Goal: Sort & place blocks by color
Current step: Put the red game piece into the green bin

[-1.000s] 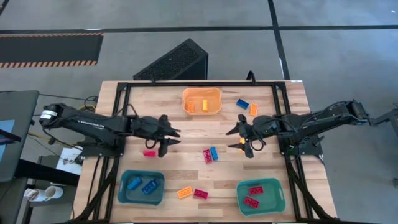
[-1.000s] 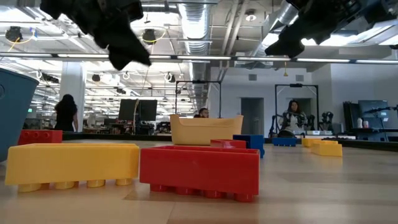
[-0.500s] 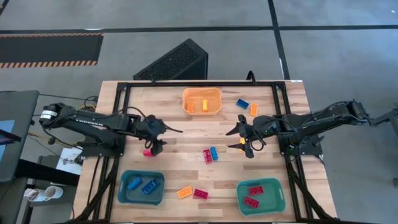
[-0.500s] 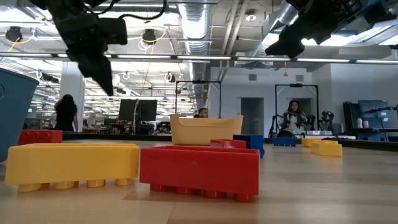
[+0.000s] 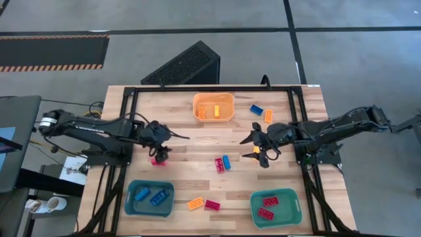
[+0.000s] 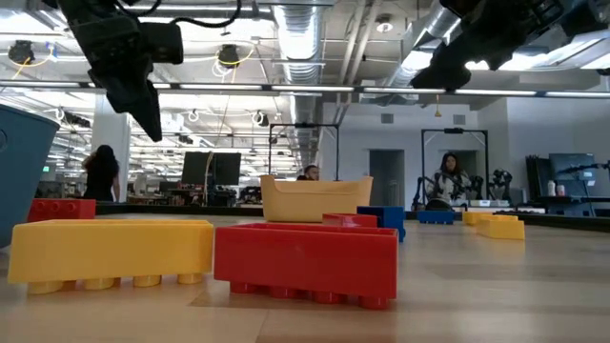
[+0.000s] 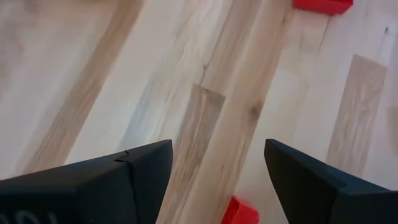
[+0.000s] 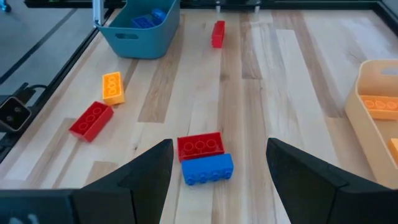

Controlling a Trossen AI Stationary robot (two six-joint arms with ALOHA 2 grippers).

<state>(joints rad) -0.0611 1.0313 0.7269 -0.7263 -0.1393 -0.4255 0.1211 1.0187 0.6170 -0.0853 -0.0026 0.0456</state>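
Hovering left pincer (image 5: 160, 153), red block (image 5: 158, 161) crosswise

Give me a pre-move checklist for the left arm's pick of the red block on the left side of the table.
1. Left gripper open: ok, the fingers stand apart in the wrist view.
2. Left gripper over the red block: ok from above.
3. Block centred between the fingers: not ok; only a red corner shows, off toward one finger.
4. Nothing crowding the block: ok, bare wood around it.
5. Red-block bin ready: ok, red blocks already inside.
6. Right gripper out of the way: ok, over a yellow block, right of the red and blue pair.
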